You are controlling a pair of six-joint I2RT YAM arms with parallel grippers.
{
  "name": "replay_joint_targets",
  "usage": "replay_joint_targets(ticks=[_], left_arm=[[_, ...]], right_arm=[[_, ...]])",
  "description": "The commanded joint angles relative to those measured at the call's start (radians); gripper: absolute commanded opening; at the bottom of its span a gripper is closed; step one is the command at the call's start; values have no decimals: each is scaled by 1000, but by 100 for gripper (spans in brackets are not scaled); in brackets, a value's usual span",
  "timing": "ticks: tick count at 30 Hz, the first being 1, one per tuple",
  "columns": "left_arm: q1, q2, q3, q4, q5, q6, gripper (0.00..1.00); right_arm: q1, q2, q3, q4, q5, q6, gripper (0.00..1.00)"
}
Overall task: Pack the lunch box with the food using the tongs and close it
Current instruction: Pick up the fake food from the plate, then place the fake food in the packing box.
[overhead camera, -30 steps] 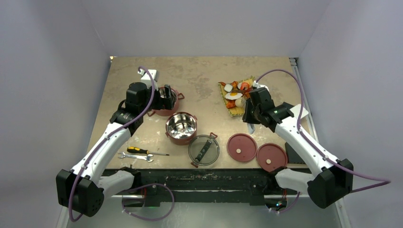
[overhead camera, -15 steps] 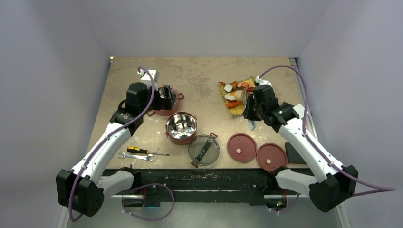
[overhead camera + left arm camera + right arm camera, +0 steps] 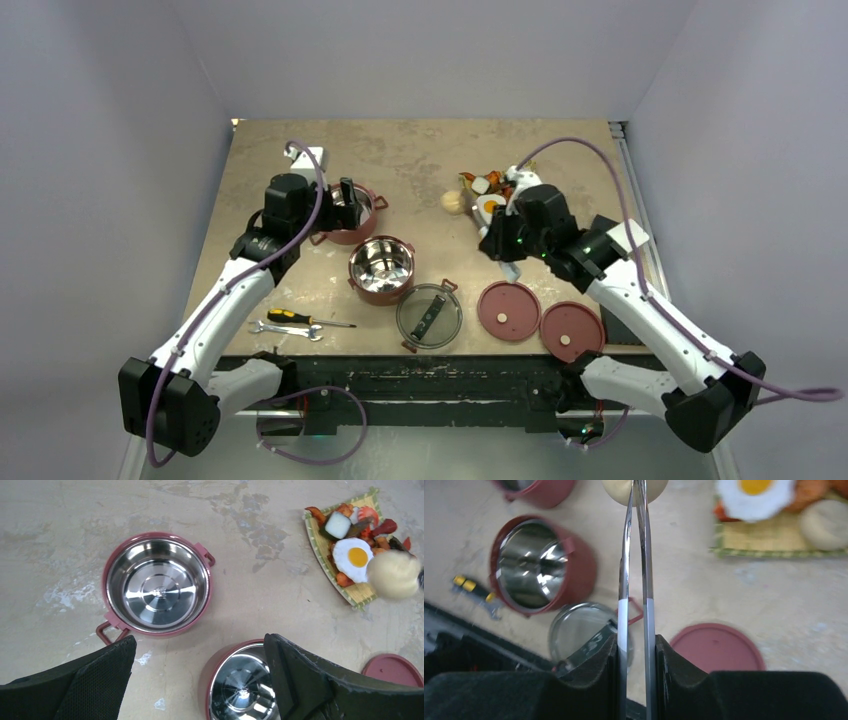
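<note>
Transfer step: right end effector clamps the tongs, tips pinching a beige bun. Next, I judge: swing left over the bowl ahead-left, then ease off. Left end effector gapes wide, empty.

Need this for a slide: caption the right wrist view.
Right pincer clamps the tongs, whose tips pinch a beige bun between the woven mat and the red bowls.
</note>
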State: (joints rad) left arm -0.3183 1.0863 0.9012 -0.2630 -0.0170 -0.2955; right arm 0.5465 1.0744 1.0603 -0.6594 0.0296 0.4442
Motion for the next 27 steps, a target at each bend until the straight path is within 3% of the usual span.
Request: replay_joint_targets(ticks=[1,7,18,27], left_arm=[[41,-20,18,-4,-54,-1,99],[103,-28,16,-5,-60,-4,99],[114,-34,11,1,-69,1,99],[113,-34,11,0,-66,1,99]], right_arm=[[188,20,49,135,-89,-35,0],[354,85,66,195,-93,-50,0],[434,199,65,212,-47,-64,1],[441,222,67,211,-46,-71,30]])
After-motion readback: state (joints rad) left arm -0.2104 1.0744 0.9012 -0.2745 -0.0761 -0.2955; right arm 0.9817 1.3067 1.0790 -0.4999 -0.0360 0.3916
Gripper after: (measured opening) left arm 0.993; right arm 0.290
